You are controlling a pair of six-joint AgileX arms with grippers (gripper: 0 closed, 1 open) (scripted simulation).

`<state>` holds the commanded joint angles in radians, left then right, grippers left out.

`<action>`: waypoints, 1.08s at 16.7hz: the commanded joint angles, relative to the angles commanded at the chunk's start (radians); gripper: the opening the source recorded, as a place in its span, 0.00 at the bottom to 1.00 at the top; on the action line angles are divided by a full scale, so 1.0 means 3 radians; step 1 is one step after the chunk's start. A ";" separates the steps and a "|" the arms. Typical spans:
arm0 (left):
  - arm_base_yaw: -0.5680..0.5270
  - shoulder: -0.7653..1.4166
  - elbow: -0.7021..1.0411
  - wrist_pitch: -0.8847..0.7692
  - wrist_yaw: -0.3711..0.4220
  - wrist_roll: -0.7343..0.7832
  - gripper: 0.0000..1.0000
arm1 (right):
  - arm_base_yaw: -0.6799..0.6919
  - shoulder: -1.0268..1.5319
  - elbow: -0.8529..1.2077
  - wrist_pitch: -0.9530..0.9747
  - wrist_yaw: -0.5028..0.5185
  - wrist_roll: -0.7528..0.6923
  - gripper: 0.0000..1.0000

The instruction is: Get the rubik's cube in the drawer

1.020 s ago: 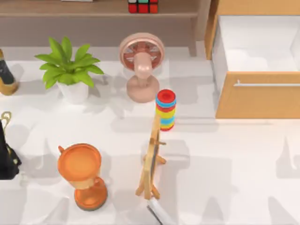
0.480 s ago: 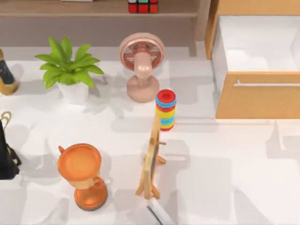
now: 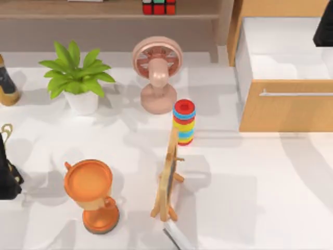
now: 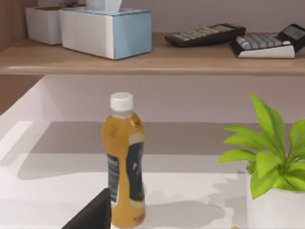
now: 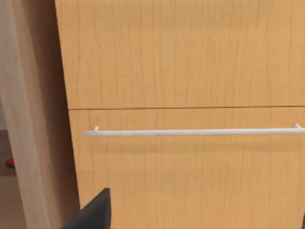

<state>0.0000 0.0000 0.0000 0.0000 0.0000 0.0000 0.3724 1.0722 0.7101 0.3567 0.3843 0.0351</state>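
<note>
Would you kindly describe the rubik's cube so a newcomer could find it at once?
Look to the wooden shelf along the table's far edge. The rubik's cube sits on it, behind the pink fan. Its red and green squares on a black grid set it apart from the striped ring stack.

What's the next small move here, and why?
Probably swing the right arm left toward the cube. The drawer already stands pulled open with nothing in it, the cube sits on the shelf at the back, and that arm hangs over the drawer's far right corner.

Home office – shelf (image 4: pixel 157 59), calculator (image 4: pixel 206 34), tissue box (image 4: pixel 107 31)
</note>
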 joint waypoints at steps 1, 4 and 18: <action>0.0000 0.0000 0.0000 0.0000 0.0000 0.0000 1.00 | 0.0115 0.0342 0.0233 0.0113 0.0122 0.0003 1.00; 0.0000 0.0000 0.0000 0.0000 0.0000 0.0000 1.00 | 0.0448 0.1358 0.0920 0.0440 0.0474 0.0002 1.00; 0.0000 0.0000 0.0000 0.0000 0.0000 0.0000 1.00 | 0.1325 0.4249 0.2877 0.1352 0.1409 -0.0064 1.00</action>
<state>0.0000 0.0000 0.0000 0.0000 0.0000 0.0000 0.7699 2.3470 1.5733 0.7622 0.8069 0.0160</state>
